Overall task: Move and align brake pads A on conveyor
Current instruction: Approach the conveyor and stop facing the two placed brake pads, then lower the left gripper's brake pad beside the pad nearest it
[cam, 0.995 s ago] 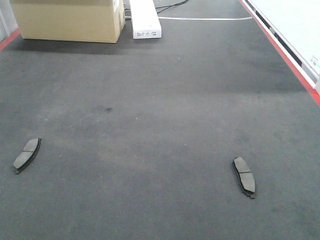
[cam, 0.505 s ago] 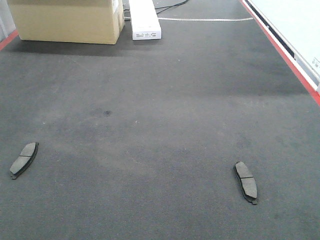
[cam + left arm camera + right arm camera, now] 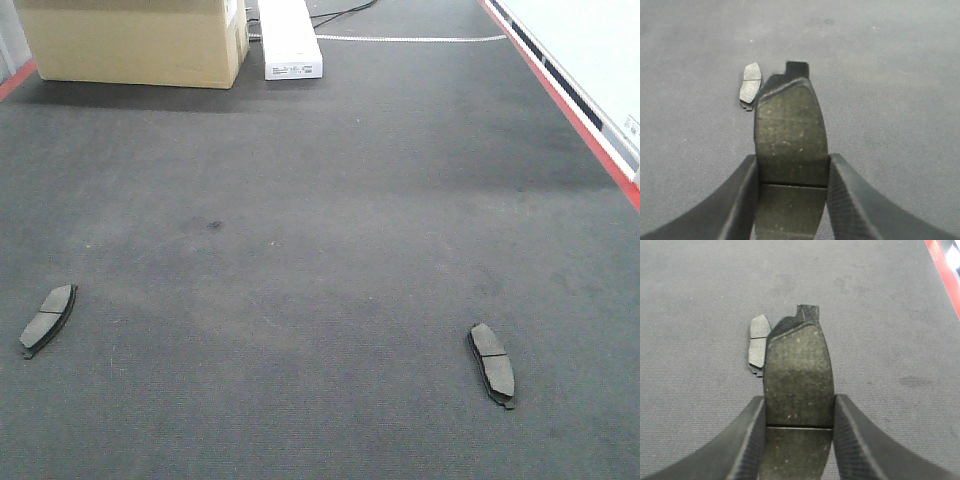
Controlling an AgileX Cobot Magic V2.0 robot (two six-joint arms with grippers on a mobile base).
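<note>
Two pads [image 3: 48, 320] [image 3: 492, 364] far apart, belt [image 3: 320, 200] edges distant

Left gripper [image 3: 792, 200] and right gripper [image 3: 799, 440] jaws seemingly clamped.

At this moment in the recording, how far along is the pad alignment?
Roughly halfway. Two pads already lie flat on the conveyor: one at its left, one at its right. The left gripper and right gripper each clamp another pad between their fingers. Both remain to be placed alongside.
</note>
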